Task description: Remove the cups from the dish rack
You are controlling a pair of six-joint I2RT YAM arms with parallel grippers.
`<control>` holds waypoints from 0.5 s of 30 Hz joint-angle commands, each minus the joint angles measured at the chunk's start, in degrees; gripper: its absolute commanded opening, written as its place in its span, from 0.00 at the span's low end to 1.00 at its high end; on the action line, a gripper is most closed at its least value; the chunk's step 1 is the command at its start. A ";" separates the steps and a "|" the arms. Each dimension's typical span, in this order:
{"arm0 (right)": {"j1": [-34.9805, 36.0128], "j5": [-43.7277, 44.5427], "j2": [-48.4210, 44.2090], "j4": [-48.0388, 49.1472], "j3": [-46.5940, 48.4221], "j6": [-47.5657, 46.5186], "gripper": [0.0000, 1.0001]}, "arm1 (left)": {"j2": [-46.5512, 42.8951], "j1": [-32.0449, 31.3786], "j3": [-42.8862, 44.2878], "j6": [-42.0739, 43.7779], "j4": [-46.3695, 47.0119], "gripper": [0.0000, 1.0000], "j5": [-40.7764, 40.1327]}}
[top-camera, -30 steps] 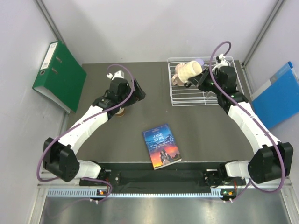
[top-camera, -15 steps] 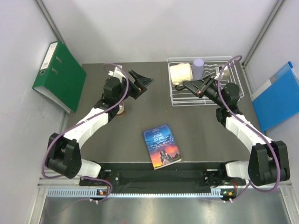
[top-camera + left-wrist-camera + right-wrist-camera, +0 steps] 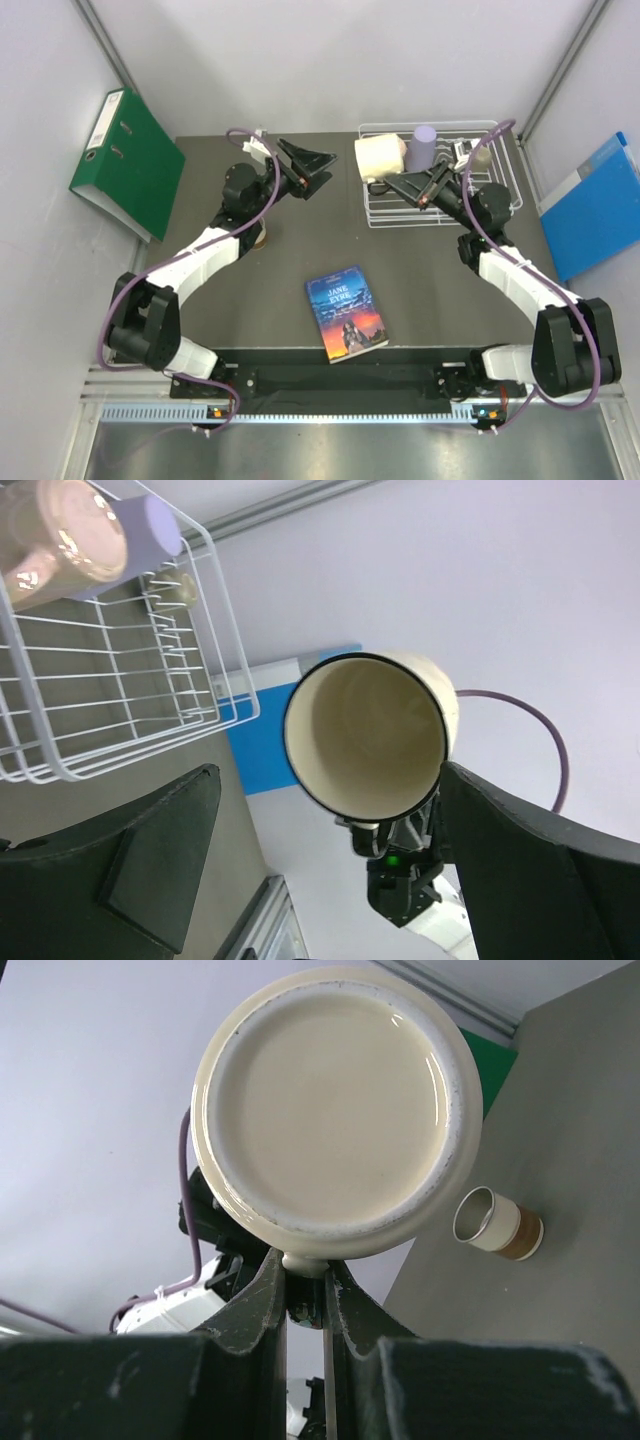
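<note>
My right gripper [image 3: 397, 184] is shut on the handle of a pale cream handled mug [image 3: 381, 155], held on its side above the left edge of the white wire dish rack [image 3: 492, 205]. The right wrist view shows the mug's base [image 3: 335, 1110] and my fingers [image 3: 258, 1305] pinching the handle. My left gripper [image 3: 320, 170] is open and raised, facing the mug's mouth [image 3: 365, 735] from the left with a gap between. A lilac tumbler [image 3: 425, 146] stands in the rack. A glossy pinkish cup [image 3: 55, 535] shows beside it in the left wrist view.
A small white cup with a brown band [image 3: 259, 238] stands on the table under the left arm and also shows in the right wrist view [image 3: 497, 1223]. A paperback book [image 3: 347, 313] lies front centre. A green binder [image 3: 125, 165] leans left, a blue folder [image 3: 595, 200] right.
The right gripper has lifted the mug and turned it on its side, moving left. The left gripper has risen from the small cup and moved right toward the mug.
</note>
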 commanded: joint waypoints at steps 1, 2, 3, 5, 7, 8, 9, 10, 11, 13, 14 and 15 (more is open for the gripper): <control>2.25 -0.04 1.05 7.29 2.80 -1.10 0.00 | 0.80 -1.25 3.47 -0.78 6.05 0.94 1.72; 2.60 -0.04 1.58 7.38 3.07 -1.19 0.00 | 0.98 -1.69 4.08 -0.78 6.23 0.94 1.80; 3.39 -0.04 2.37 7.38 3.50 -1.37 0.00 | 1.33 -1.96 4.35 -0.69 6.49 0.94 2.07; 4.27 0.04 3.51 7.38 4.39 -1.46 0.00 | 2.12 -2.66 5.31 -1.04 7.28 0.94 2.59; 5.41 0.22 4.30 7.47 5.17 -1.72 0.00 | 2.73 -3.36 5.93 -1.48 8.51 0.93 2.86; 5.68 0.22 4.66 7.64 5.35 -1.72 0.00 | 2.82 -3.54 6.19 -1.48 8.52 0.93 2.86; 6.20 0.22 5.44 7.82 5.53 -1.72 0.00 | 2.91 -3.80 6.54 -1.40 8.52 0.93 3.12; 6.38 0.22 5.71 8.08 5.88 -1.63 0.00 | 3.26 -4.24 7.16 -1.22 8.34 0.93 3.64; 6.64 0.13 6.50 8.34 6.14 -1.63 0.00 | 3.26 -4.42 7.34 -1.13 8.43 0.92 3.82; 7.26 -0.22 7.29 8.70 6.84 -1.46 0.00 | 3.44 -4.94 7.60 -0.96 8.52 0.92 4.09; 7.35 -0.22 7.82 8.96 7.02 -1.37 0.00 | 3.61 -5.03 7.60 -0.95 8.52 0.91 4.26; 7.87 -0.39 8.00 9.22 7.20 -1.19 0.00 | 3.79 -5.21 7.60 -0.87 8.52 0.90 4.35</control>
